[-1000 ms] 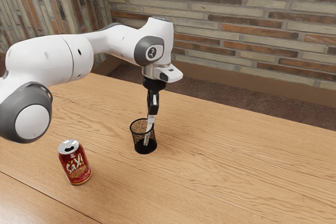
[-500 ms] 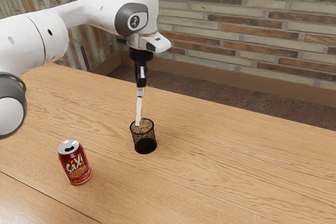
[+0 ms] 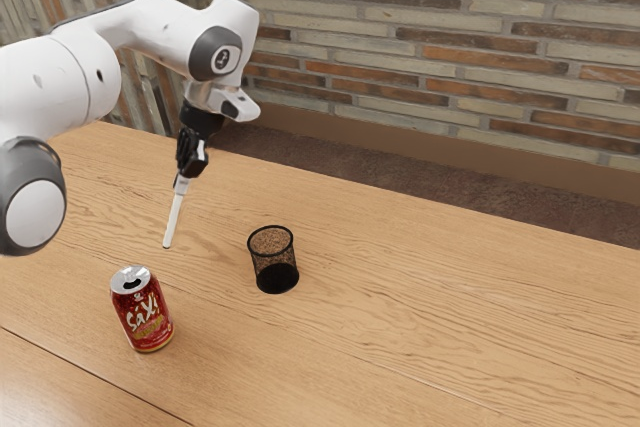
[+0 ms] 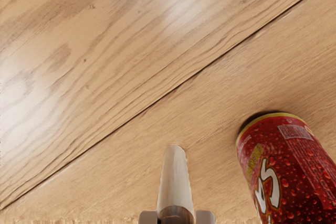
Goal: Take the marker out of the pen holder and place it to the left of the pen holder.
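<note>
Marker (image 3: 173, 219) noted outside the pen holder (image 3: 275, 265), carried by the gripper (image 3: 182, 181) on the exterior view's left of it. Gripper closed on the marker's upper end; in the wrist view a grey fingertip (image 4: 148, 217) is seen pressed to either side of the barrel. Marker pale, slender, hung aslant: lower end pointed down and toward the exterior view's left, upper end leaned toward the exterior view's right. Whether the wood is touched by the lower end cannot be told. Pen holder black, of mesh, round-mouthed, stood upright on the table (image 3: 420, 307), apart from the marker. Soda can (image 3: 142, 315) recorded nearer the exterior camera than the marker; red, silver-topped, upright, pale lettering on its side, not touched by marker or gripper. In the wrist view the can is found to one side of the marker, with bare wood between. Table surfaced in light, wavy-grained wood, crossed by a dark seam (image 4: 181, 85). White-and-grey arm (image 3: 70, 77) extended above it; brick wall (image 3: 450, 47) seen behind.
</note>
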Controlling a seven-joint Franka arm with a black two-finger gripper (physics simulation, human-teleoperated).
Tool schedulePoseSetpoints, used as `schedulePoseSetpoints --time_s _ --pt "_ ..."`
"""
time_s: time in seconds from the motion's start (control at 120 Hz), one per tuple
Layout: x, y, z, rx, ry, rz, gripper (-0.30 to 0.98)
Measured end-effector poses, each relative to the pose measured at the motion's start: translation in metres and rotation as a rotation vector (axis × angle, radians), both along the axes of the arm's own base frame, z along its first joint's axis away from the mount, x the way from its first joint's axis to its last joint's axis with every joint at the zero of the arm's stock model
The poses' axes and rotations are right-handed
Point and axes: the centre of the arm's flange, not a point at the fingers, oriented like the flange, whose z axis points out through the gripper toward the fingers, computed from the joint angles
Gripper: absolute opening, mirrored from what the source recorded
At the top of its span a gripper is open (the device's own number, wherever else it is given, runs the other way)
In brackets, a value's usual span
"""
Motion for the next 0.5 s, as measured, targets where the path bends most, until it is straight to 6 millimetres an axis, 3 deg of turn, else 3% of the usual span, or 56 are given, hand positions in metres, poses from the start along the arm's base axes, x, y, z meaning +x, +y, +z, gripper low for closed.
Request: schedulePoseSetpoints --time_s 0.175,0.358,0.5 --pt "0.009 0.010 -0.015 0.032 0.028 0.009 -0.09" --pt "0.010 0.018 -0.020 0.034 0.043 0.018 0.31" --pt "0.009 0.017 -0.008 0.018 0.029 0.009 0.49"
